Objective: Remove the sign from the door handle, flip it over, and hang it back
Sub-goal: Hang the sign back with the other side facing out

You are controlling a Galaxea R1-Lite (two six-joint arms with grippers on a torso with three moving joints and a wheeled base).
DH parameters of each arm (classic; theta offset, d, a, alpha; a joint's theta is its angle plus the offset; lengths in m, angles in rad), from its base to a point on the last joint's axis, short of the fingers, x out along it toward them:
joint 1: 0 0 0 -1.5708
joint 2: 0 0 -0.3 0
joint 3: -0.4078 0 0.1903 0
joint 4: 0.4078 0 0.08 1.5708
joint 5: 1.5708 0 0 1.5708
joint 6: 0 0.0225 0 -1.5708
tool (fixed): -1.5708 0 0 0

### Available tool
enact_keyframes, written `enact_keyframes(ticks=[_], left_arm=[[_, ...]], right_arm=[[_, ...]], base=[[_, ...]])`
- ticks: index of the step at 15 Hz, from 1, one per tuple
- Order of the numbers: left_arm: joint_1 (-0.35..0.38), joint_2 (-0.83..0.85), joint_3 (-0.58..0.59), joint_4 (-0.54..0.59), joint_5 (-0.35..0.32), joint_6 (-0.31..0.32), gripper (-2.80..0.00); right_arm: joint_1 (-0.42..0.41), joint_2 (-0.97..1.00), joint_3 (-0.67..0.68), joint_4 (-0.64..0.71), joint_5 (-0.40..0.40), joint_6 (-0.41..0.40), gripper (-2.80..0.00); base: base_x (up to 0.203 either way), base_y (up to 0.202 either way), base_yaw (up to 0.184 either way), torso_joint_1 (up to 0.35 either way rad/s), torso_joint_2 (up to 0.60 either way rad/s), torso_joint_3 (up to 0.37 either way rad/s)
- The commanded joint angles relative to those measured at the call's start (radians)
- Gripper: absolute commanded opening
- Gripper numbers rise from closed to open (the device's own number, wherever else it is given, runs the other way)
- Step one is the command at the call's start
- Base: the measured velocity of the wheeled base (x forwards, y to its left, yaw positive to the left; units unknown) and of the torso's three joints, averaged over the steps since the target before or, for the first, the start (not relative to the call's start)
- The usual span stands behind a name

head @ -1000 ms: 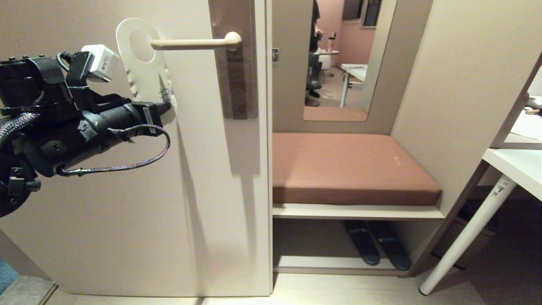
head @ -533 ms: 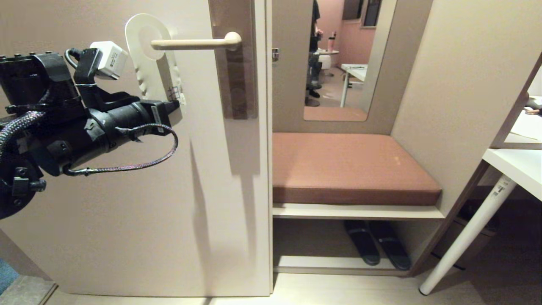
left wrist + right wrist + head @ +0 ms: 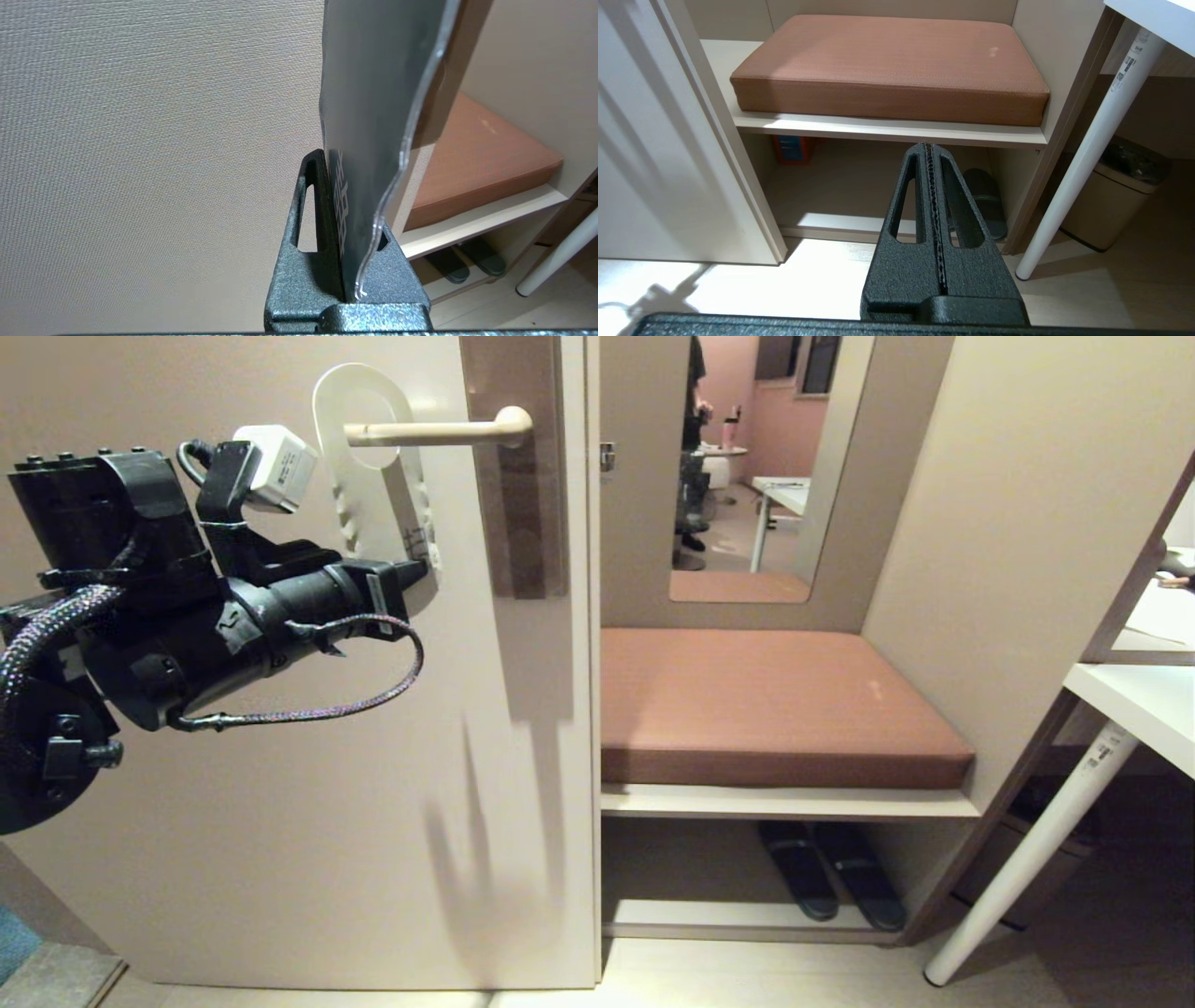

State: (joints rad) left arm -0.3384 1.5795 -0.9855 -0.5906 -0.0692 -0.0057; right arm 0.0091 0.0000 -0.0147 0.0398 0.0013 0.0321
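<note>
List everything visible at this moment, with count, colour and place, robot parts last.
sign: one, white side facing the head camera, blue-grey side in the left wrist view, its hole around the door handle.
door handle: one, cream lever on a brown-grey backplate.
door: one, beige.
cushion: one, reddish-brown, on the bench shelf.
slippers: two, dark, under the shelf.
table leg: one, white, far right.
bin: one, beige, behind the table leg.
left gripper: shut on the sign's lower end.
right gripper: shut, empty, facing the bench.
</note>
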Motion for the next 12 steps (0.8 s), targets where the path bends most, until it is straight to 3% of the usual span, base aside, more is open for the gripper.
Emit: enact_keyframes(ticks=[1, 6, 9, 12], left_arm=[[-0.019, 0.004, 0.001, -0.005, 0.012, 0.007, -2.8], [-0.073, 0.028, -0.001, -0.008, 0.064, 0.033, -2.8], [-0.107, 0.042, -0.001, -0.008, 0.128, 0.035, -2.8], [-0.114, 0.056, -0.002, -0.009, 0.139, 0.066, -2.8]], right_arm=[[0.001, 0.0, 0.0, 0.0, 0.0, 0.0, -2.8], [0.0, 0.0, 0.0, 0.0, 0.0, 0.0, -2.8], [0.0, 0.0, 0.001, 0.0, 0.0, 0.0, -2.8], [0.001, 0.0, 0.0, 0.0, 0.0, 0.0, -2.8]], base=[[0.0, 0.0, 0.0, 0.0, 0.0, 0.0], [0.0, 0.0, 0.0, 0.0, 0.0, 0.0], [0.0, 0.0, 0.0, 0.0, 0.0, 0.0], [0.0, 0.0, 0.0, 0.0, 0.0, 0.0]])
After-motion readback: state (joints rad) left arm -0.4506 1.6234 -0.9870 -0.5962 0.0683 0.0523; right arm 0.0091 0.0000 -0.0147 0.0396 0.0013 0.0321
